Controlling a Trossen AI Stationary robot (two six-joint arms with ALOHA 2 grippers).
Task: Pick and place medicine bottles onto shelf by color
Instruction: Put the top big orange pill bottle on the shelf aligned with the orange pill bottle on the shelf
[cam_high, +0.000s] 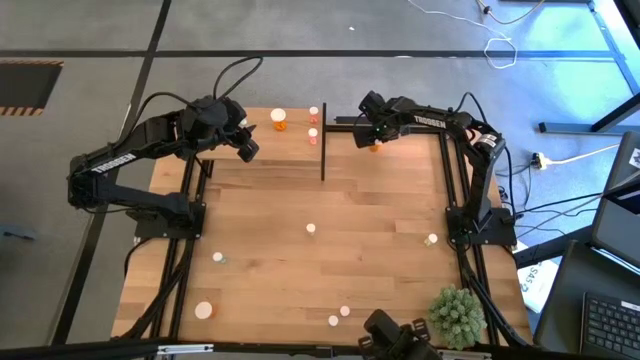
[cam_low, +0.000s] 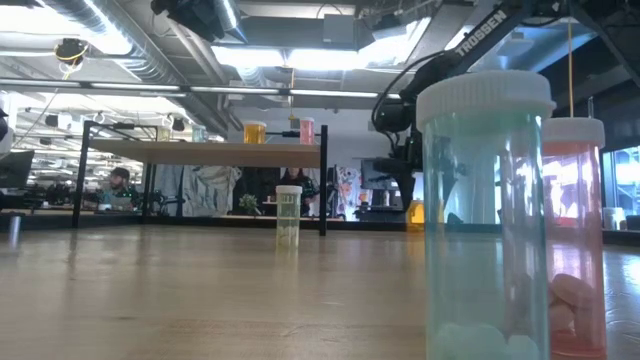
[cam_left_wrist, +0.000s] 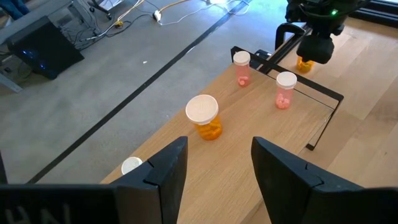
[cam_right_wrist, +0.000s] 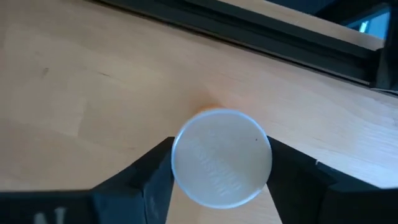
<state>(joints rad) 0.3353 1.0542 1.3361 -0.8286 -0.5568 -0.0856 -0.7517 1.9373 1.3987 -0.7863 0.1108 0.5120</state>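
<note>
medicine bottles are scattered all over. several already stand on the shelf (cam_high: 270, 150), among them an orange bottle (cam_left_wrist: 205, 118) with a wide white cap, and two pink bottles (cam_left_wrist: 241, 68) and (cam_left_wrist: 285, 90), both with little pink pills showing inside. these three are upright, caps up, long axis vertical.

the right gripper (cam_right_wrist: 221, 177) sits just past the shelf's black end posts, at the table's far edge, with one finger on each side of the cap of an orange bottle on the table (cam_high: 374, 146). the fingers look right against the cap, but i can't tell if they're actually squeezing it. that bottle is upright too.

the left gripper (cam_left_wrist: 214, 168) hovers over the shelf's left part, fingers parted with nothing between them.

the middle of the table (cam_high: 380, 250) is wide open, just a few lone bottles, like a pale green bottle (cam_low: 288, 215) near the centre. up close in the low view are a teal bottle (cam_low: 487, 220) holding white pills and a reddish bottle (cam_low: 575, 240), both upright.
</note>
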